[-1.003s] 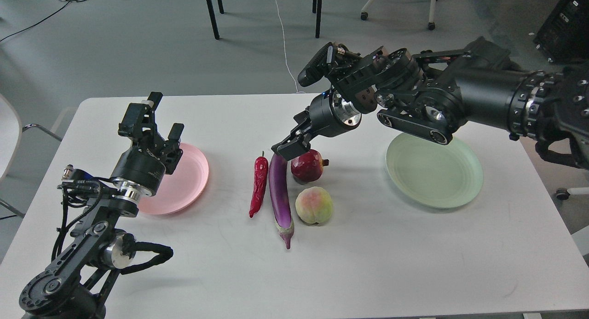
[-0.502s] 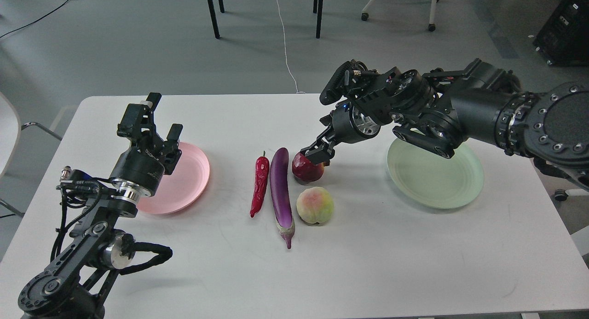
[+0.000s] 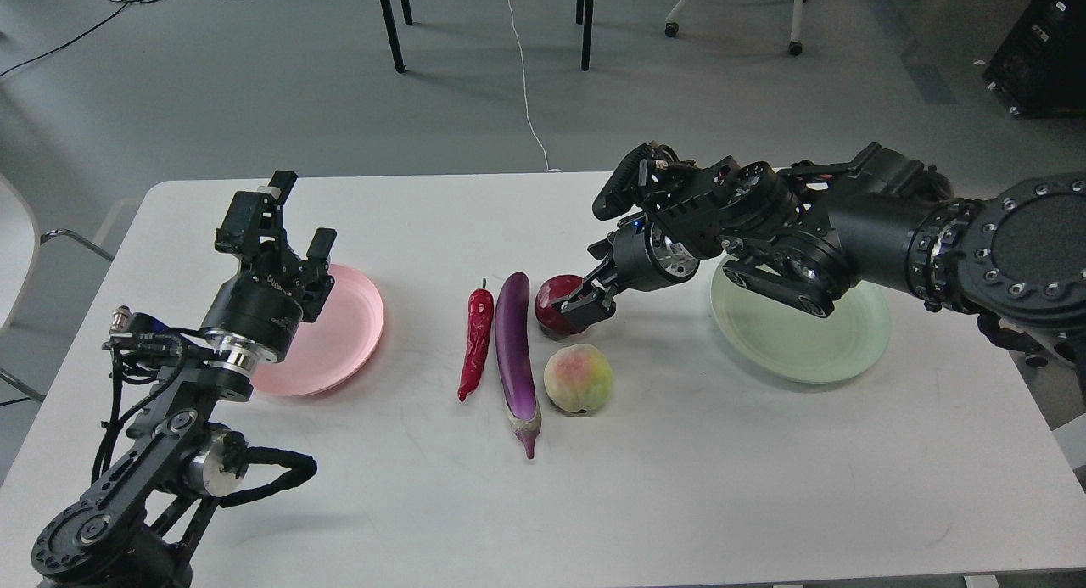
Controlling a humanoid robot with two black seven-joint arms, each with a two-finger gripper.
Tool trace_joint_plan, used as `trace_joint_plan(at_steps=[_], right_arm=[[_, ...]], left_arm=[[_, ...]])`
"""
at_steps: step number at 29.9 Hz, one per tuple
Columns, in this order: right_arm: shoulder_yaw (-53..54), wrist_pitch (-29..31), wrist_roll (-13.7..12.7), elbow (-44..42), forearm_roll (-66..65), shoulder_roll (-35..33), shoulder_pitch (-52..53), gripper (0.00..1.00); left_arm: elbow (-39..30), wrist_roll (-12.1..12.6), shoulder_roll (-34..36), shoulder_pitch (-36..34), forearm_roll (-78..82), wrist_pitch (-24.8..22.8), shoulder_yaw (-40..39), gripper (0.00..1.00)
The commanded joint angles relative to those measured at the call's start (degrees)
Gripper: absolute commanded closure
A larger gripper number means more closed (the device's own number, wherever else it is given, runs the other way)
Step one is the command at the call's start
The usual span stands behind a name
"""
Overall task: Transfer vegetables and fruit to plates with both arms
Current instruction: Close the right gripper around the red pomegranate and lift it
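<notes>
The dark red pomegranate (image 3: 553,303) sits mid-table. My right gripper (image 3: 584,306) is coming down to it, its fingers just above its right side; it looks open, and the fruit rests on the table. The yellow-green peach (image 3: 579,378) lies just in front. The purple eggplant (image 3: 516,350) and the red chili pepper (image 3: 476,342) lie side by side to the left. The pink plate (image 3: 344,333) is at the left and holds nothing. My left gripper (image 3: 288,227) is open and empty, raised over that plate's far left edge. The pale green plate (image 3: 806,338) is at the right, partly under my right arm.
The white table (image 3: 679,486) has bare surface along the front. My right forearm (image 3: 848,223) reaches across above the green plate's back edge. Chair legs and cables stand on the floor beyond the table's far edge.
My right gripper has swung right from above the eggplant's tip and come down toward the pomegranate. The left arm has not moved.
</notes>
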Motion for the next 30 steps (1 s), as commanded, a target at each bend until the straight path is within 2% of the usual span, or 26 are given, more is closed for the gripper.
trace_joint_plan(at_steps=[1,23,30], right_arm=[[0.0,-2.2,0.0,-0.4,0.0,0.0,-1.4,0.02],[1.6,-9.9,0.0,-3.3,0.1,0.0,-7.6,0.04],[1.7,-11.6,0.0,-3.4,0.1,0.0,-8.9,0.1]], left_arm=[[0.0,0.0,0.0,0.0,0.0,0.0,0.0,0.0],[-1.5,0.0,0.3,0.9,0.0,0.0,0.0,0.0],[-1.6,0.0,0.3,0.9,0.0,0.0,-0.1,0.0]])
